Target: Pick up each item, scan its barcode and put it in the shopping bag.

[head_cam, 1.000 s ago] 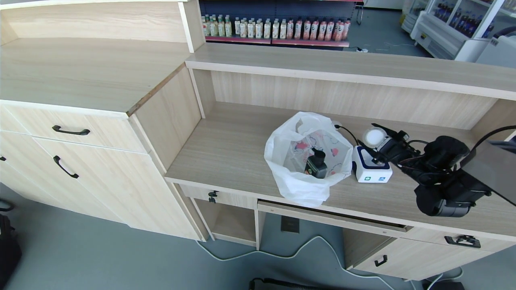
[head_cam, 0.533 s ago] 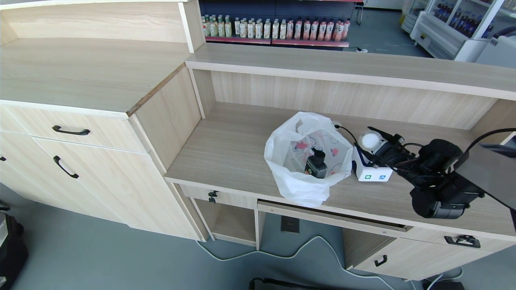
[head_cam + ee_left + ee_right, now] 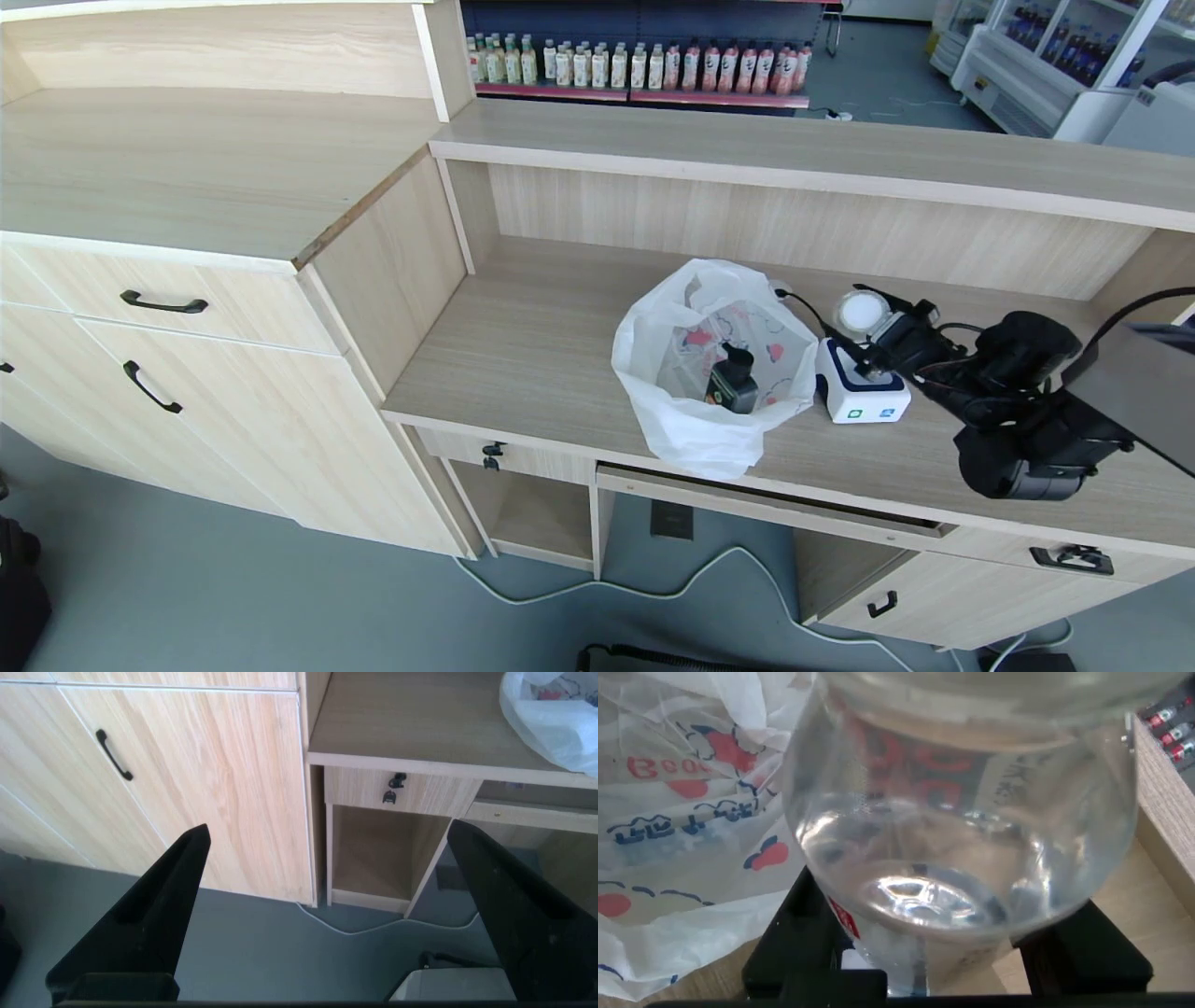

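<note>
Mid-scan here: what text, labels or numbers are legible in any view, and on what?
Nothing can be quoted reliably.
shopping bag: red and blue print on creased plastic, not readable.
bottle in the right gripper: red label warped through the clear wall, not readable.
scanner: green and blue stickers, too small.
shelf bottles: labels too small.

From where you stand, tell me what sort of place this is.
Probably a shop's checkout: a barcode scanner and shopping bag sit on the wooden counter, with shelves of bottled drinks and a glass-door fridge behind.
</note>
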Motion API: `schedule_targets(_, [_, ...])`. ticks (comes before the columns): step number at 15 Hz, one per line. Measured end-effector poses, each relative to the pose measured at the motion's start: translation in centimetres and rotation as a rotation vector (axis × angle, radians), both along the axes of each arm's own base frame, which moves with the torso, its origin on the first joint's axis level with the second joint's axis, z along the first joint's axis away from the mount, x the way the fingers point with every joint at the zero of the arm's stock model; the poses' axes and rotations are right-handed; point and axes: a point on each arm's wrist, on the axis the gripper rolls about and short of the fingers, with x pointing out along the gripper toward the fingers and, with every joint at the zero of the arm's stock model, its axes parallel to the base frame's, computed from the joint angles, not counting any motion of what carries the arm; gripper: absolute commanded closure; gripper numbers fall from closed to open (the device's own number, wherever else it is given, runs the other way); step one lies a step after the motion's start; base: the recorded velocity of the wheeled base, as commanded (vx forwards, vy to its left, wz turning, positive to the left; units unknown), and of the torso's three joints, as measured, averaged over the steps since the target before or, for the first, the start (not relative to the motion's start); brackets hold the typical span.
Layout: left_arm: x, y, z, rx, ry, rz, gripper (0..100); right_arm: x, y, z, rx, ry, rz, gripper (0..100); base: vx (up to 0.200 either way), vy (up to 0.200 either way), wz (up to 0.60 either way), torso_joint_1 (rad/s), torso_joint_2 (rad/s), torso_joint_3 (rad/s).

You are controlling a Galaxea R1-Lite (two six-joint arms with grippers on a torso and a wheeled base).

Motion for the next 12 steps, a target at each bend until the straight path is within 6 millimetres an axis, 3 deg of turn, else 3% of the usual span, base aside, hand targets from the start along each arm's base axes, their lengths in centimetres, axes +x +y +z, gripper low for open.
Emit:
schedule_targets(2, [0.0,0.0,0.0,0.000,0.000,0.000,0,-1.7,0.0,2.9,0.096,0.031,0.021,100,0.000,0.000,0.00,0.000,0.00,0.000])
schedule_targets(5, [0.0,0.0,0.0,0.000,0.000,0.000,0,-6.3,-0.4,7.4,0.336,0.152,-0.077,100,0.000,0.000,0.00,0.000,0.00,0.000])
schedule_targets(9, [0.0,0.0,0.0,0.000,0.000,0.000,0,-13.0,-1.0,9.4,0.777,0.504,-0.462,100,0.000,0.000,0.00,0.000,0.00,0.000])
schedule_targets(12, [0.0,0.0,0.0,0.000,0.000,0.000,0,-16.9,-0.9,11.6,1.032,0.489,-0.465,100,0.000,0.000,0.00,0.000,0.00,0.000])
